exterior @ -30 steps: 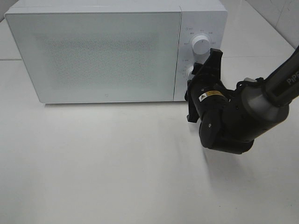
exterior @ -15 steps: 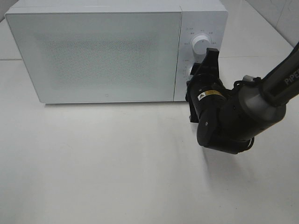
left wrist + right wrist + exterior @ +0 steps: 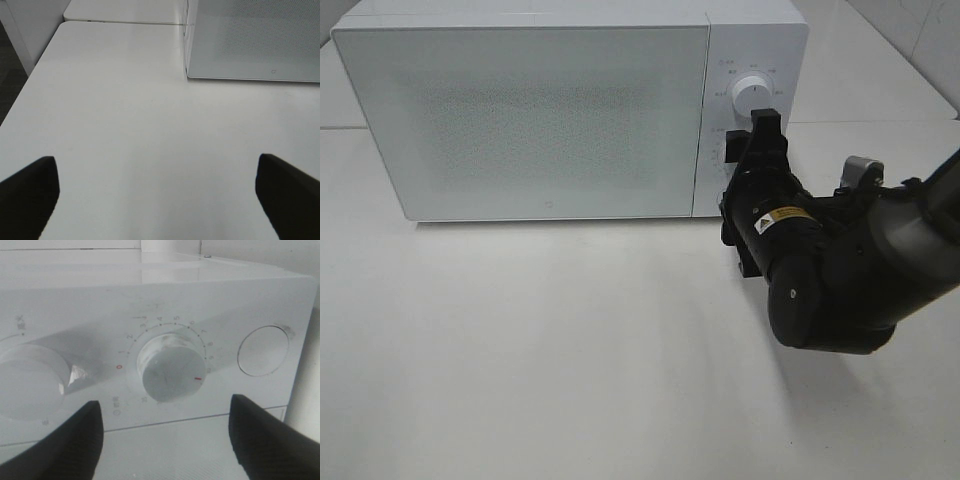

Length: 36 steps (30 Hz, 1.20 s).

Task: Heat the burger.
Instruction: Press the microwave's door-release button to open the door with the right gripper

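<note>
White microwave (image 3: pixel 520 110), door shut; the burger is out of view, probably inside. The right gripper (image 3: pixel 165 407), jaws spread and empty, faces the timer dial (image 3: pixel 172 372) at the panel's three o'clock side. Its red mark sits near four o'clock, off zero, so heating seems set. The left gripper (image 3: pixel 156 165) gapes wide over the table (image 3: pixel 125 100)

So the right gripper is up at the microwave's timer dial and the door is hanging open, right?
No, the microwave door is shut, as the exterior high view shows. The right gripper is at the timer dial.
</note>
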Tool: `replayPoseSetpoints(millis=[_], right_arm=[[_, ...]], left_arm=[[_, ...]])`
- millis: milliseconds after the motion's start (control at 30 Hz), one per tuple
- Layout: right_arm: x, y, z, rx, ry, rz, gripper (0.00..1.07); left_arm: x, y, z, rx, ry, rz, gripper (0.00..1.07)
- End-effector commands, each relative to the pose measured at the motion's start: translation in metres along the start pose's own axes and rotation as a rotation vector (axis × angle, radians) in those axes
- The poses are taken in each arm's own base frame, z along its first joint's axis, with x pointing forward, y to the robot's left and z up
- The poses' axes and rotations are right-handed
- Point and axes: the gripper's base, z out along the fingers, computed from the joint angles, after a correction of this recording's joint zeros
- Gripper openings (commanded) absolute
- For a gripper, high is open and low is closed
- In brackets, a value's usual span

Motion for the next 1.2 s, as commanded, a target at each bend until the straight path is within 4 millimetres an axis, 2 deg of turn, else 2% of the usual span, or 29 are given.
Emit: replayPoseSetpoints(millis=[33,67,133,233,300,333,367,433,467,500,533,600,667,800,867,967,1000,1067,1100,1133,1167,1200], right_arm=[[-0.002,0.006,-0.014,0.012,0.072,-0.133,0.71],[-0.002,0.006,-0.014,0.012,0.072,-0.133,0.71],[-0.003,0.009,-0.023,0.031,0.116,-0.271,0.71],[-0.005,0.013,-0.029,0.048,0.144,-0.361,0.71],[-0.006,0.021,-0.034,0.094,0.209,-0.516,0.71],[-0.006,0.021,-0.034,0.094,0.209,-0.516,0.71],[-0.007,0.026,-0.038,0.12,0.261,-0.644,0.71],[-0.009,0.03,-0.039,0.138,0.285,-0.7,0.71],[-0.012,0.036,-0.044,0.157,0.321,-0.79,0.71],[-0.012,0.036,-0.044,0.157,0.321,-0.79,0.71],[-0.018,0.043,-0.047,0.165,0.347,-0.882,0.71],[-0.021,0.046,-0.049,0.169,0.366,-0.935,0.71],[-0.029,0.052,-0.054,0.193,0.438,-1.071,0.71],[-0.037,0.061,-0.056,0.21,0.531,-1.192,0.71],[-0.048,0.078,-0.059,0.256,0.659,-1.335,0.71],[-0.051,0.084,-0.06,0.262,0.674,-1.366,0.71],[-0.055,0.096,-0.064,0.281,0.712,-1.445,0.71],[-0.056,0.102,-0.066,0.283,0.723,-1.481,0.71],[-0.059,0.115,-0.073,0.292,0.737,-1.533,0.71],[-0.059,0.115,-0.073,0.292,0.737,-1.533,0.71],[-0.063,0.132,-0.081,0.282,0.727,-1.563,0.73],[-0.064,0.137,-0.084,0.275,0.721,-1.575,0.74]], left_arm=[[0.001,-0.001,-0.002,0.007,-0.023,-0.008,1.0],[0.001,-0.001,-0.002,0.007,-0.023,-0.008,1.0],[0.001,-0.001,-0.002,0.007,-0.023,-0.008,1.0],[0.001,-0.001,-0.002,0.007,-0.023,-0.008,1.0],[0.001,-0.001,-0.002,0.007,-0.023,-0.008,1.0],[0.001,-0.001,-0.002,0.007,-0.023,-0.008,1.0],[0.001,-0.001,-0.002,0.007,-0.023,-0.008,1.0],[0.001,-0.001,-0.002,0.007,-0.023,-0.008,1.0],[0.001,-0.001,-0.002,0.007,-0.023,-0.008,1.0],[0.001,-0.001,-0.002,0.007,-0.023,-0.008,1.0],[0.001,-0.001,-0.002,0.007,-0.023,-0.008,1.0],[0.001,-0.001,-0.002,0.007,-0.023,-0.008,1.0],[0.001,-0.001,-0.002,0.007,-0.023,-0.008,1.0],[0.001,-0.001,-0.002,0.007,-0.023,-0.008,1.0],[0.001,-0.001,-0.002,0.007,-0.023,-0.008,1.0],[0.001,-0.001,-0.002,0.007,-0.023,-0.008,1.0],[0.001,-0.001,-0.002,0.007,-0.023,-0.008,1.0],[0.001,-0.001,-0.002,0.007,-0.023,-0.008,1.0],[0.001,-0.001,-0.002,0.007,-0.023,-0.008,1.0],[0.001,-0.001,-0.002,0.007,-0.023,-0.008,1.0],[0.001,-0.001,-0.002,0.007,-0.023,-0.008,1.0],[0.001,-0.001,-0.002,0.007,-0.023,-0.008,1.0]])
